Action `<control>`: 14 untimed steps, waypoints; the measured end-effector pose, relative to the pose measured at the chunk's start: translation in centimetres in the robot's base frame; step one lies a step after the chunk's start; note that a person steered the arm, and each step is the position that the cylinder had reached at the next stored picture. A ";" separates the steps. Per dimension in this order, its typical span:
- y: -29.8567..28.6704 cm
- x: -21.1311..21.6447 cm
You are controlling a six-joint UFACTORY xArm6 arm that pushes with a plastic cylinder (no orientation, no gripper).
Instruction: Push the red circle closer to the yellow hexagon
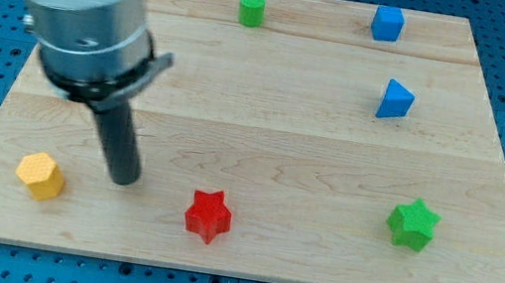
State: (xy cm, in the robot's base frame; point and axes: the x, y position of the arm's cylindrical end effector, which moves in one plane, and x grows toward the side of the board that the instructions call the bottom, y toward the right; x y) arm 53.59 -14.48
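The yellow hexagon (40, 175) lies near the board's bottom left corner. No red circle shows in the view; the only red block I see is a red star (208, 215) near the bottom edge, right of the hexagon. My tip (123, 180) rests on the board between the two, a little nearer the hexagon and slightly above their line, touching neither. The arm's large grey body covers the board's top left part and hides what lies under it.
A green cylinder (251, 8) and a blue cube (387, 23) sit near the top edge. A blue triangle (395, 100) is at the upper right, a green star (413, 224) at the lower right. The wooden board (283, 136) lies on a blue pegboard.
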 end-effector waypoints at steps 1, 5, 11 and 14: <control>-2.4 0.3; 1.1 -11.2; -9.0 -15.8; -7.8 -9.0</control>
State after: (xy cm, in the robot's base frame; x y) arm 44.58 -22.25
